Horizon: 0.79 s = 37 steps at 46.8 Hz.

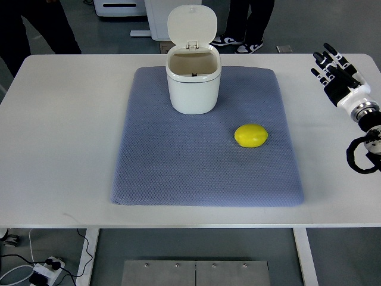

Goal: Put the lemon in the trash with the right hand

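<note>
Lemon: smooth, bright yellow, oval, lying on blue mat at four o'clock from the open-lidded white bin. Right hand hovers at three o'clock, fingers extended, empty.

A: What's cut off?
B: The right arm leaves the right edge. Two people's legs stop at the top edge.
A: Hidden?
B: The bin floor, and the surface under the mat

No readable text, labels, brands or numbers anywhere in view.
</note>
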Available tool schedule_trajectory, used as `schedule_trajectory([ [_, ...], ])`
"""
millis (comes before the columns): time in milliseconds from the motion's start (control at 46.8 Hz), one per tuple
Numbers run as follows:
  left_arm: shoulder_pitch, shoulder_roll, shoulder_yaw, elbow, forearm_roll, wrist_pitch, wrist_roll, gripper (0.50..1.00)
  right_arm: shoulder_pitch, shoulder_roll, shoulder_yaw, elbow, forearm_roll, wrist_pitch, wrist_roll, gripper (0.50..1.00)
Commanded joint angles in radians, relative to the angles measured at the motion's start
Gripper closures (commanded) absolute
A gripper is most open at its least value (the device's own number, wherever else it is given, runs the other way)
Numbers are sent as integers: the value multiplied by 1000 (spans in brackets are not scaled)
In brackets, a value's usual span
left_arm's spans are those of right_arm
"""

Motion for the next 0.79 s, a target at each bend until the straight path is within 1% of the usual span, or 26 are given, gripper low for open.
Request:
schedule_trajectory([
  [0,0,0,0,0,-1,0,0,500,1,-4,1,0,0,0,0,500],
  [769,0,0,0,0,-1,0,0,500,0,8,0,-5,0,0,0,500],
])
